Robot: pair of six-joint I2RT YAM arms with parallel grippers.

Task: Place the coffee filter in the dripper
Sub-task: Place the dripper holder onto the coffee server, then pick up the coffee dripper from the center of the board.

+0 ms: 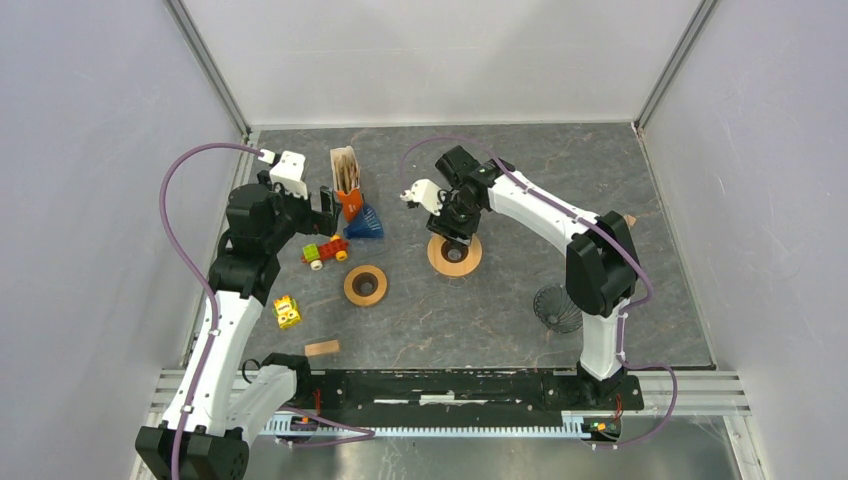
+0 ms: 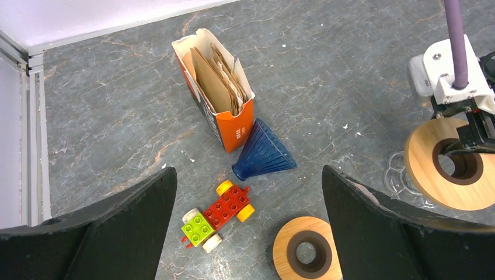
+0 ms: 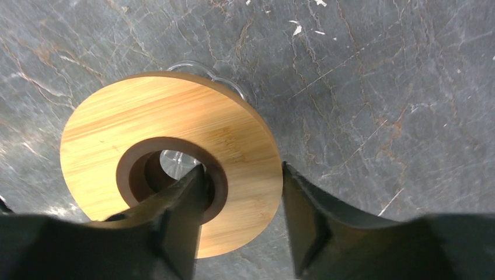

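Observation:
Brown paper coffee filters (image 2: 219,81) stand in an open orange box (image 1: 345,175) at the back left. The dripper, a wooden ring (image 3: 175,116) with clear glass (image 3: 198,67) under it, rests mid-table (image 1: 455,255). My right gripper (image 3: 244,169) straddles the ring's near side, one finger (image 3: 187,204) inside the hole, the other (image 3: 303,216) against the outer edge, not shut on it. My left gripper (image 2: 248,172) hangs open above the table near the box (image 1: 325,210), holding nothing.
A blue ribbed cone (image 2: 265,153) lies by the box. A red and green brick car (image 2: 217,214) and a second wooden ring (image 2: 306,251) sit below the left gripper. A yellow toy (image 1: 287,312), a wood block (image 1: 321,348) and a black wire cone (image 1: 558,307) lie nearer the bases.

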